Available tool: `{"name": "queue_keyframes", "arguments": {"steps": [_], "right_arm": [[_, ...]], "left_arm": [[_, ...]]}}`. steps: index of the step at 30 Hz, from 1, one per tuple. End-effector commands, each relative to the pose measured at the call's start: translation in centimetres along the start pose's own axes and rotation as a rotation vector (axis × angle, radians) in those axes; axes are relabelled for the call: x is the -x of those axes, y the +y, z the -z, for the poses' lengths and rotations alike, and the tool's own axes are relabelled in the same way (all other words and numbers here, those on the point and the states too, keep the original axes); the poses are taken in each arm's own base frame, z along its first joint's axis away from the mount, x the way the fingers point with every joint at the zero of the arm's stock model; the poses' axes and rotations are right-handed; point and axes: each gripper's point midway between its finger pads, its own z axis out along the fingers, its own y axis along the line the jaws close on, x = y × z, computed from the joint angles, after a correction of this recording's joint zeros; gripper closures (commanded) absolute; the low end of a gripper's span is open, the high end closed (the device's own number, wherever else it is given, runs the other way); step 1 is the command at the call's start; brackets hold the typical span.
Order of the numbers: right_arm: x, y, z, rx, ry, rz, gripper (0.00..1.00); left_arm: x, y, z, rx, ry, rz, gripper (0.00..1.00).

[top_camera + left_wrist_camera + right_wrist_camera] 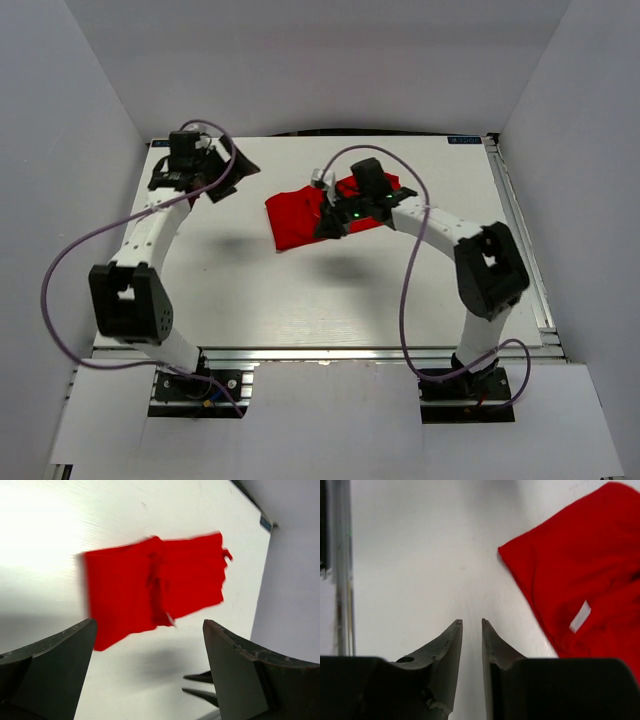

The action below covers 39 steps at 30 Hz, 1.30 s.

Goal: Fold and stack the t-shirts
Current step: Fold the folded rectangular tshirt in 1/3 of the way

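Observation:
The red t-shirt (293, 220) lies folded into a rough rectangle on the white table, back of centre. In the left wrist view the t-shirt (150, 587) is blurred, with one creased strip down its middle. My left gripper (232, 172) hovers at the back left, apart from the cloth, open wide with table and a corner of the shirt seen between its fingers (149, 625). My right gripper (330, 222) hangs over the shirt's right part. Its jaws (472, 622) stand a narrow gap apart over bare table with nothing between them. To their right are the shirt (585, 575) and its white label (580, 616).
White walls close in the table on the left, back and right. A metal rail (522, 240) runs along the right edge, and a rail (340, 580) shows at the left of the right wrist view. Purple cables (60, 280) loop off both arms.

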Motion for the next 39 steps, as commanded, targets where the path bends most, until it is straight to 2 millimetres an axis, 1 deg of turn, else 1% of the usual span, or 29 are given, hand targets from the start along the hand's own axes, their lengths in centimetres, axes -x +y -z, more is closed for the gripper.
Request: {"name": "queue_keyframes", "arguments": {"steps": [1, 2, 3, 4, 5, 6, 7, 8, 9, 11, 12, 14, 16, 18, 19, 22, 23, 26, 30, 32, 36, 39], "right_arm": [[1.6, -4.3, -3.3, -0.136, -0.005, -0.059, 0.73], [3.4, -5.3, -3.6, -0.152, -0.032, -0.062, 0.74], [3.4, -6.2, -4.2, -0.165, -0.028, -0.074, 0.74], [2.3, -7.5, -5.2, -0.189, -0.004, -0.097, 0.76], [3.7, -8.2, -5.4, -0.195, -0.027, -0.082, 0.78], [2.5, -8.9, -6.5, -0.186, -0.003, -0.108, 0.78], [2.5, -9.3, -7.0, -0.181, -0.001, -0.114, 0.79], [3.7, -9.8, -7.3, -0.184, -0.019, -0.098, 0.82], [2.3, -10.0, -8.6, -0.174, 0.013, -0.12, 0.82], [2.1, -10.4, -9.6, -0.17, 0.016, -0.127, 0.83], [1.9, -10.8, -10.4, -0.175, 0.019, -0.139, 0.84], [1.8, -11.4, -11.0, -0.191, 0.014, -0.137, 0.84], [1.1, -12.4, -11.4, -0.23, 0.025, -0.137, 0.84], [0.1, -13.5, -11.1, -0.286, 0.048, -0.143, 0.84], [0.0, -13.9, -10.8, -0.304, 0.05, -0.142, 0.84], [-0.7, -15.3, -9.5, -0.356, 0.056, -0.163, 0.86], [-0.7, -15.9, -8.7, -0.384, 0.052, -0.167, 0.86], [-1.0, -16.9, -7.4, -0.412, 0.053, -0.176, 0.86], [-1.6, -17.8, -6.2, -0.441, 0.065, -0.179, 0.86], [-2.3, -17.9, -5.8, -0.446, 0.073, -0.19, 0.86], [-2.5, -18.4, -4.3, -0.47, 0.07, -0.2, 0.87], [-3.1, -19.0, -3.3, -0.493, 0.075, -0.216, 0.86]], "left_arm": [[0.5, 1.1, 4.4, 0.02, -0.088, -0.039, 0.02], [-0.7, 2.2, 4.6, 0.036, -0.073, -0.028, 0.02], [-1.1, 2.5, 5.1, 0.037, -0.076, -0.027, 0.02], [-1.3, 2.1, 6.3, 0.022, -0.095, -0.032, 0.02], [-2.4, 3.0, 6.4, 0.033, -0.079, -0.019, 0.02], [-2.6, 3.1, 6.8, 0.032, -0.084, -0.012, 0.02], [-2.9, 2.8, 7.6, 0.019, -0.096, -0.018, 0.02], [-3.6, 3.4, 7.6, 0.026, -0.086, -0.005, 0.02], [-3.9, 3.6, 7.8, 0.03, -0.088, -0.002, 0.02], [-4.3, 3.6, 8.4, 0.022, -0.095, 0.01, 0.02], [-4.9, 4.0, 8.4, 0.027, -0.086, 0.017, 0.02], [-5.2, 4.1, 8.6, 0.031, -0.084, 0.033, 0.02], [-5.7, 4.2, 8.9, 0.027, -0.083, 0.04, 0.02], [-6.0, 4.4, 9.1, 0.027, -0.083, 0.043, 0.02], [-6.2, 4.5, 9.1, 0.03, -0.08, 0.044, 0.02], [-6.4, 4.7, 9.1, 0.032, -0.077, 0.054, 0.02], [-6.5, 4.8, 9.1, 0.034, -0.074, 0.053, 0.02], [-6.8, 5.0, 8.9, 0.04, -0.068, 0.059, 0.02], [-6.9, 5.3, 8.6, 0.047, -0.059, 0.055, 0.02], [-7.0, 5.5, 8.4, 0.05, -0.05, 0.055, 0.02], [-7.3, 5.8, 8.0, 0.056, -0.041, 0.056, 0.02], [-7.7, 6.0, 7.5, 0.046, -0.026, 0.058, 0.02]]}}
